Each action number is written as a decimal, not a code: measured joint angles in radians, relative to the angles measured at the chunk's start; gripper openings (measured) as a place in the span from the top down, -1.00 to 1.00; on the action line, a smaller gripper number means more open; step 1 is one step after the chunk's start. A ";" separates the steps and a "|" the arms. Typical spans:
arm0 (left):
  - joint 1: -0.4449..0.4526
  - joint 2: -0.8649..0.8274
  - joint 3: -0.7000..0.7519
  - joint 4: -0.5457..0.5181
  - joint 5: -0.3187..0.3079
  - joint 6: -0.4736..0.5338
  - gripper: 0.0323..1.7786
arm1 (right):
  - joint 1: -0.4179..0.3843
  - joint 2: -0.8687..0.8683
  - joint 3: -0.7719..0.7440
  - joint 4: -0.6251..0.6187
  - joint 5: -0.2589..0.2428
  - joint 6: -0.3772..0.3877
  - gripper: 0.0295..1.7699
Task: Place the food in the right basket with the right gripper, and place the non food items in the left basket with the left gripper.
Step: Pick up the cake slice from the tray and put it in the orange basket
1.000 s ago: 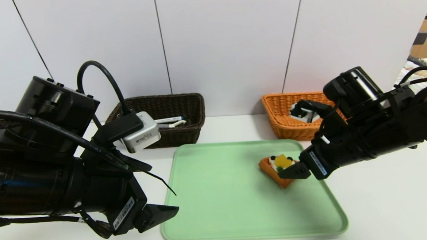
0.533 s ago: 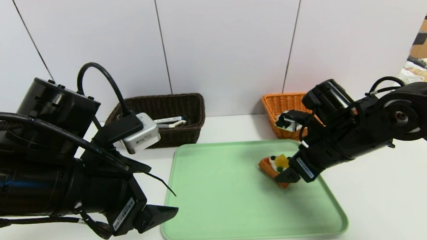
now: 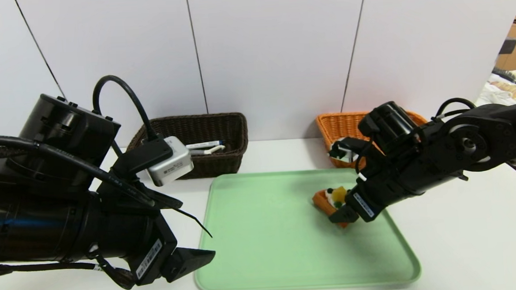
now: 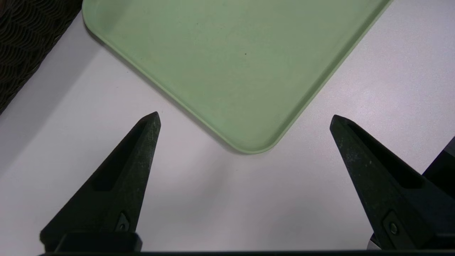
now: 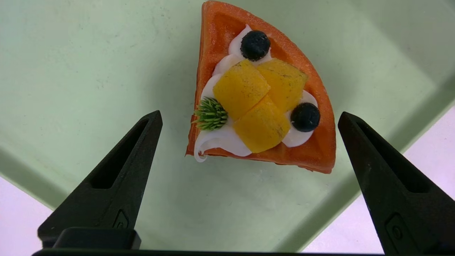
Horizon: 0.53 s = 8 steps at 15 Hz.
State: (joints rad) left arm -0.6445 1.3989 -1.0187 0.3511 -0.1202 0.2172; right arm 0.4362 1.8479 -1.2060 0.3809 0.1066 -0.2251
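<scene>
The waffle toy [image 3: 328, 199] [image 5: 263, 103], with cream, yellow fruit and dark berries, lies on the right part of the green tray [image 3: 267, 233] [image 5: 89, 71]. My right gripper [image 3: 342, 215] [image 5: 249, 114] hangs open just over it, a finger on each side of its near edge, neither touching. In the dark brown basket [image 3: 199, 120] at the back left lie the white pen [image 3: 205, 144] and the peeler [image 3: 212, 151]. The orange basket [image 3: 342, 118] stands at the back right, half hidden by my right arm. My left gripper [image 3: 197, 256] [image 4: 244, 116] is open and empty, over the table at the tray's near left corner.
The tray's near left corner [image 4: 249, 147] lies between the left fingertips, lower down. White table surrounds the tray, and a white panelled wall stands behind the baskets.
My right arm has swung left and come down, bringing its open fingers over the waffle. The left arm has not moved.
</scene>
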 joint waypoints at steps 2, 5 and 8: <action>0.000 0.000 0.000 0.000 0.001 0.000 -0.90 | -0.001 0.010 -0.005 0.000 0.000 0.000 -0.93; 0.000 0.000 -0.003 -0.021 0.001 0.002 -0.90 | -0.001 0.019 -0.007 0.000 0.000 0.000 -0.93; 0.000 0.001 0.000 -0.023 -0.001 0.002 -0.90 | -0.002 0.029 -0.007 -0.001 -0.026 -0.001 -0.93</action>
State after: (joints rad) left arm -0.6445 1.4000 -1.0189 0.3279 -0.1211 0.2191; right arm 0.4343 1.8772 -1.2132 0.3796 0.0809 -0.2260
